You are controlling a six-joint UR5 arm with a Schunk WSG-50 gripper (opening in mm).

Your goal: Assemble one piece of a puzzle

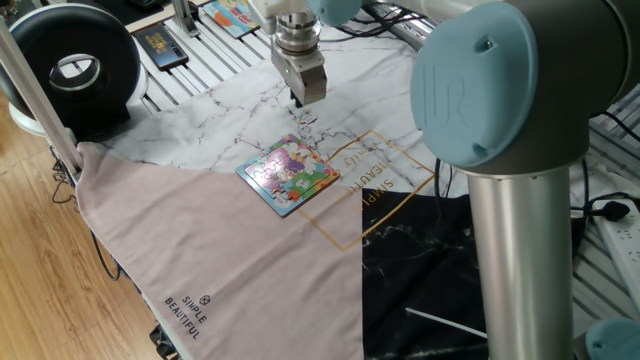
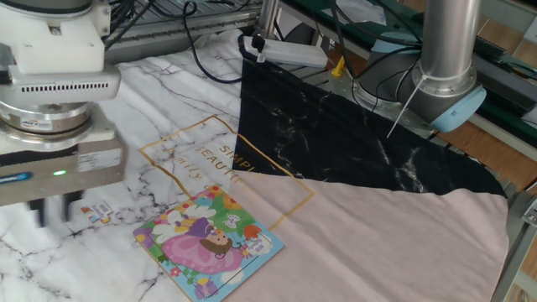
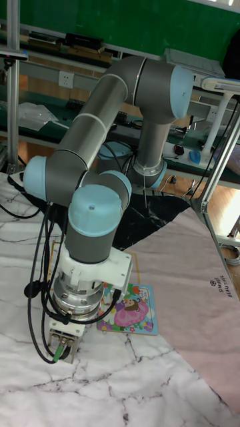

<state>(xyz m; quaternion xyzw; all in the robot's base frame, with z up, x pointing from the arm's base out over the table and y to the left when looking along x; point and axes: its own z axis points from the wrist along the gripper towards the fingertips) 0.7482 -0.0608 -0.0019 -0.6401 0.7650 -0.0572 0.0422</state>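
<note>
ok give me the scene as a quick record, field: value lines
puzzle: board flat on the marble cloth, picture up
loose piece: small piece on the cloth beside the board, apart from it
gripper: above the loose piece, not touching it; open, how far cannot be told
cloth: marble part under the board, pink part toward the wooden floor, black part near the arm's base
other items: orange-edged picture board and dark card at the far edge
</note>
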